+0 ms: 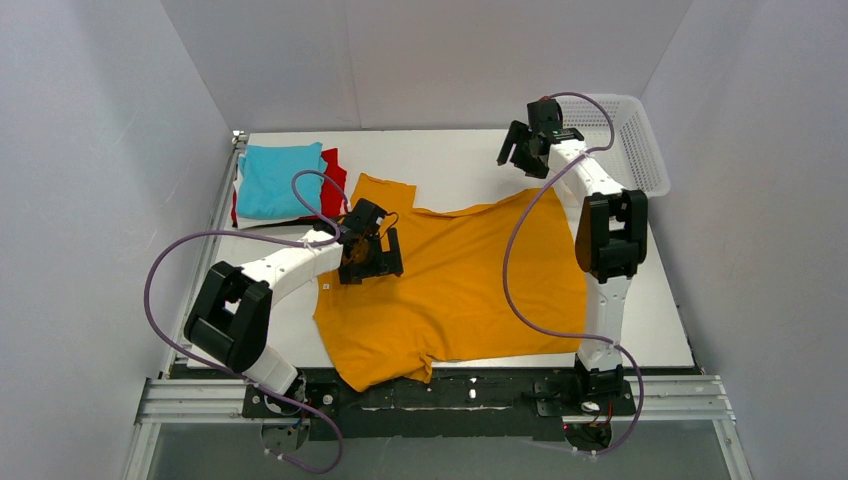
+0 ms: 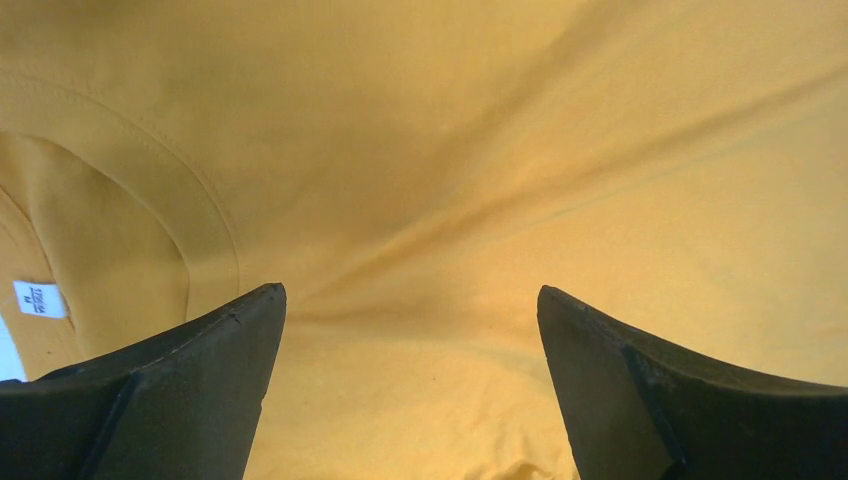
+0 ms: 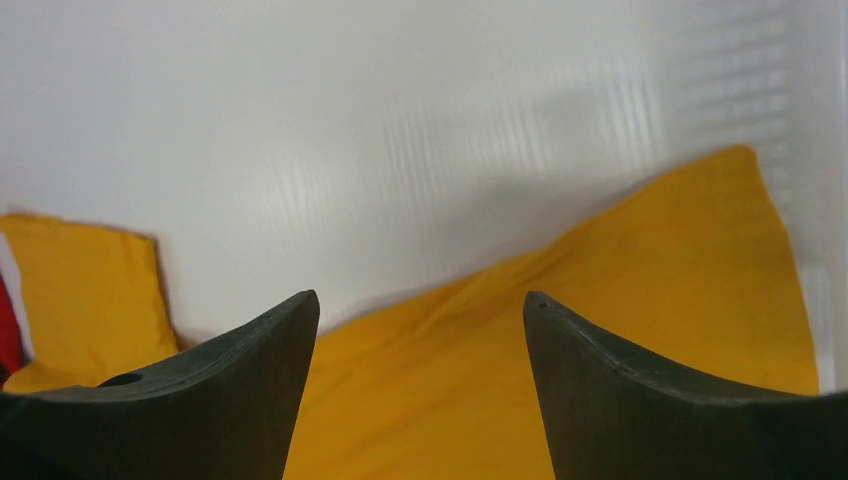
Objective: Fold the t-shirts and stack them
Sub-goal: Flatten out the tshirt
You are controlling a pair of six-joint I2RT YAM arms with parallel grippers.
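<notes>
**1. Layout (top view)**
- Mustard-orange t-shirt lies spread, front down or up cannot tell, over centre of surface.
- Collar faces 9 o'clock and hem faces 3 o'clock. One sleeve points to 11 o'clock; the other hangs over the near edge at 6 o'clock.
- Folded stack is at 10 o'clock: turquoise t-shirt on top, red t-shirt showing at its 3 o'clock side. The layers below are thin slivers, colours unclear.
- Mesh basket is at 1 o'clock, overhanging the surface corner.

**2. Edges / open room**
- Bare surface is a wide band at 12 o'clock between stack and basket. There is a narrow strip at 3 o'clock past the right arm and a small patch at 8 o'clock under the left arm.
- Shirt's near edge meets the surface's 6 o'clock edge, with no margin.
- Far sleeve lies just beside the red shirt.

**3. End effectors**
- Left end effector: jaws spread wide, nothing between them, low over the shirt's chest area near the collar.
- Right end effector: jaws spread wide, empty, raised above the bare band at 1 o'clock, near the basket.

**4. View differences**
- Left wrist only: collar seam, white neck label at 8 o'clock (print not legible), diagonal creases.
- Right wrist only: shirt's far hem corner rising to a peak at 2 o'clock, with bare surface beyond.
- Top view only: most of the stack and basket, and both arms' positions.
</notes>
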